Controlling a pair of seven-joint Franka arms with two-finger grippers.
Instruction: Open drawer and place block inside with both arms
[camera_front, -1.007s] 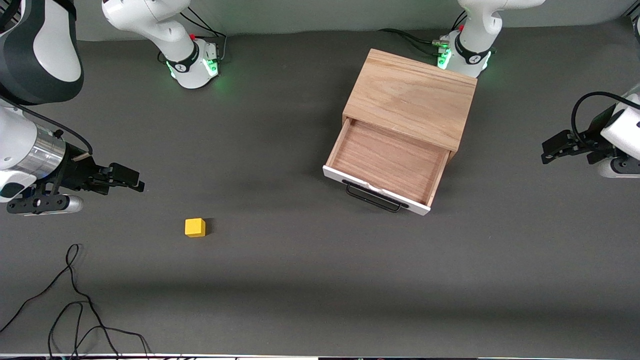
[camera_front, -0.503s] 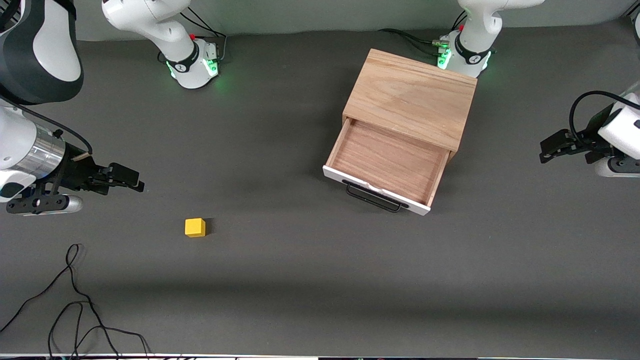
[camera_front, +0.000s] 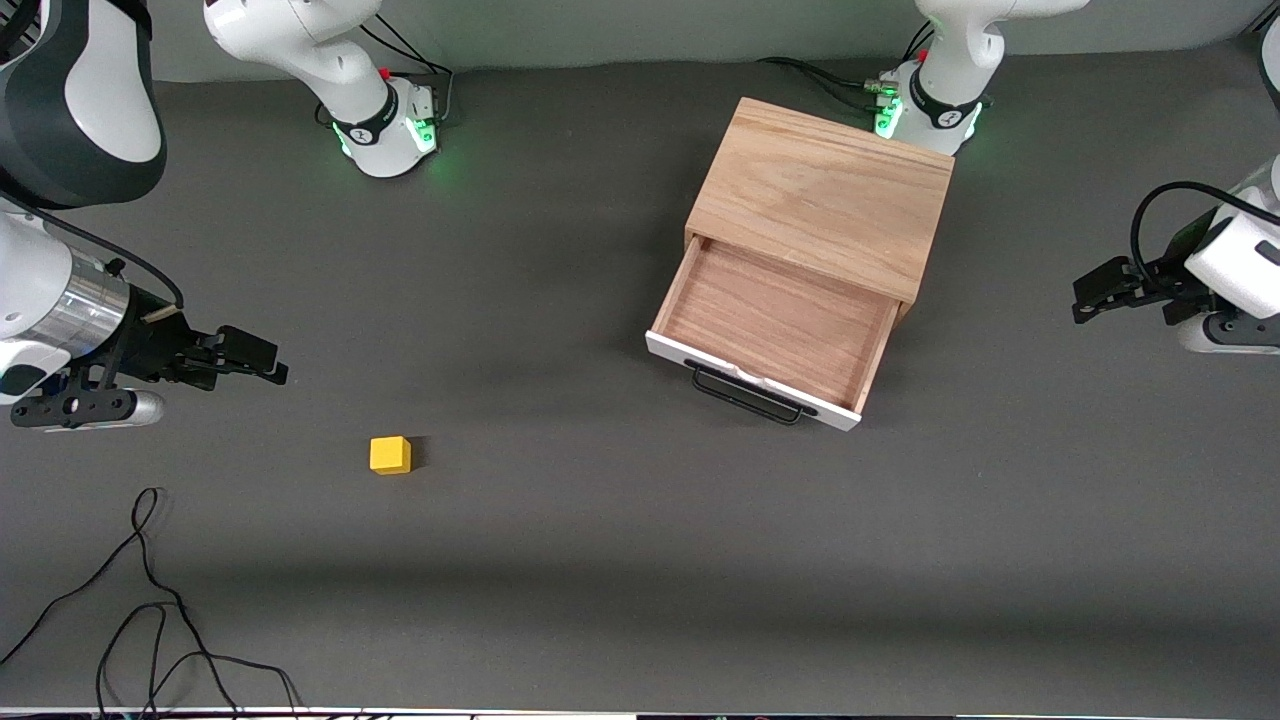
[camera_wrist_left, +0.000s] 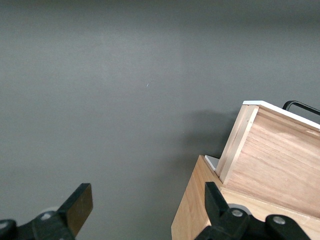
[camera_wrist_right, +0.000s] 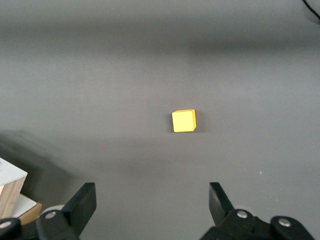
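Note:
The drawer (camera_front: 775, 325) stands pulled out of the light oak cabinet (camera_front: 825, 195), with bare wood inside and its black handle (camera_front: 745, 395) facing the front camera. The yellow block (camera_front: 390, 455) lies alone on the grey table toward the right arm's end. My right gripper (camera_front: 265, 360) hovers open over bare table a short way from the block, and the right wrist view shows the block (camera_wrist_right: 183, 120) ahead of the open right gripper (camera_wrist_right: 152, 200). My left gripper (camera_front: 1085, 295) hangs open and empty over the table beside the cabinet. The left wrist view shows the drawer's side (camera_wrist_left: 280, 155).
A loose black cable (camera_front: 150, 600) trails over the table near the front edge at the right arm's end. The green-lit arm bases (camera_front: 385, 130) (camera_front: 925, 110) stand along the back edge. The cabinet touches one of the green-lit arm bases.
The left gripper has drifted slightly toward the cabinet and a little up in the front view. The right arm, the block and the drawer have not moved.

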